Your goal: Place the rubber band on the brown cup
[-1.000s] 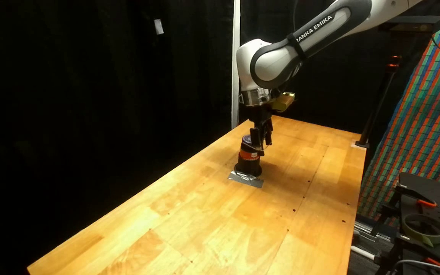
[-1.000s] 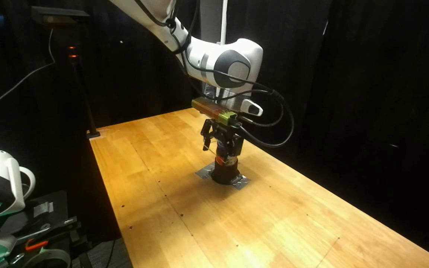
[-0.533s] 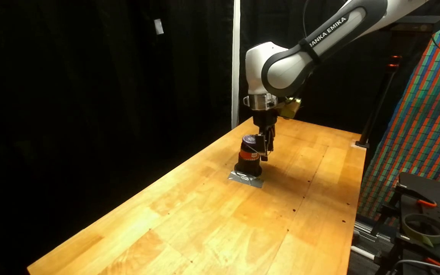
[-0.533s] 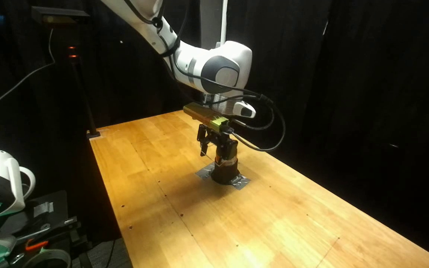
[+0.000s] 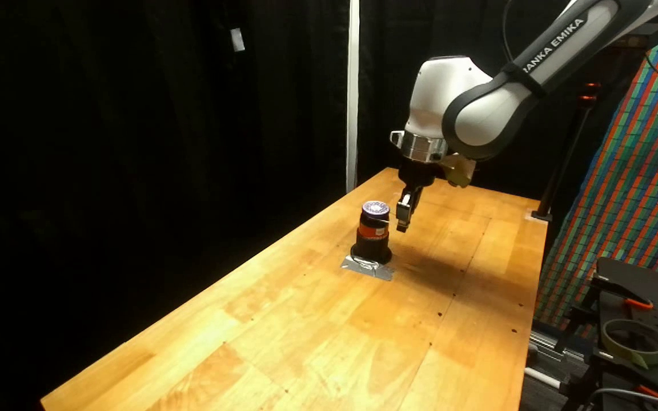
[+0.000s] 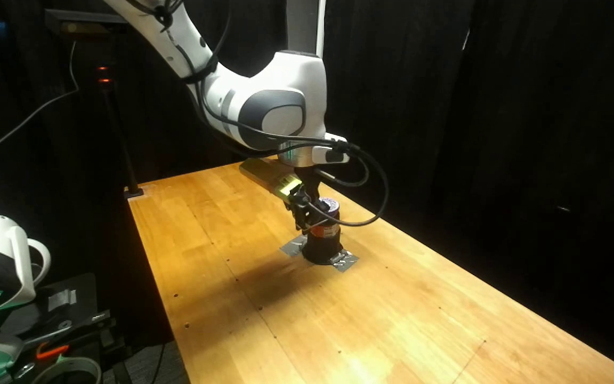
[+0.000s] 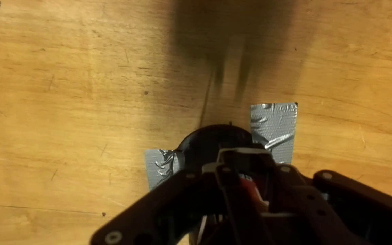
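Note:
The brown cup (image 5: 372, 233), dark with a reddish-orange label and a pale patterned top, stands upright on the table. The gripper (image 5: 403, 224) points down close beside the cup's upper half, fingertips lower than its top. In the wrist view the gripper (image 7: 246, 159) has its fingers a short way apart, with the label visible through the gap. A pale rubber band (image 7: 245, 150) stretches across both fingertips in that view. In an exterior view a thin strand of the rubber band (image 5: 377, 220) crosses the cup's upper part. Whether it runs fully round the cup is hidden.
Grey tape (image 6: 345, 261) fixes the cup's base to the wooden table (image 6: 403, 320). A black cable (image 6: 384, 186) loops beside the wrist. A pole (image 5: 560, 154) stands at a far corner, and a dark side bench with a tape roll (image 5: 634, 342) lies beyond the edge.
My gripper has drawn away sideways from over the cup to beside it, and the arm has tilted. The fingers have come much closer together. The cup has stayed where it was.

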You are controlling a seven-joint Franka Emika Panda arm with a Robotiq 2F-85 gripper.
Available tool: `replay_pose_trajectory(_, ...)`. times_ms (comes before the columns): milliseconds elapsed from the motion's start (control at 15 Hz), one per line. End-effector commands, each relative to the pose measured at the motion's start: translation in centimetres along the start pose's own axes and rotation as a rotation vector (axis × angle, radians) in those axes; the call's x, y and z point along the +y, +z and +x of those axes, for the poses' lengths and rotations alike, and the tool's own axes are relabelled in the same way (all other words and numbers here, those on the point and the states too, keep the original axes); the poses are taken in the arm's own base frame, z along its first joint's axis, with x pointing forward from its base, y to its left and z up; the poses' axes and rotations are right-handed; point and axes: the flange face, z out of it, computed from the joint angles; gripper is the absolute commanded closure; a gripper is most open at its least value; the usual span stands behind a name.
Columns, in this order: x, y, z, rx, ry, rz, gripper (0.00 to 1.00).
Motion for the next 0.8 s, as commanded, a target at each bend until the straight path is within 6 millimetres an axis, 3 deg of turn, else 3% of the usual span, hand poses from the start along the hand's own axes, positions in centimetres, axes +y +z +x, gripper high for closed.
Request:
replay_pose_trajectory(0, -0.4, -1.8, -3.4, 0.155, 0.056, 0.003, 0.93)
replay_pose_trajectory(333, -1.1, -1.9, -5.1, 0.418, 0.135, 0.014, 0.87)
replay_pose_trajectory(733, -1.0, -1.5, -7.3, 0.587, 0.169, 0.001, 0.89)
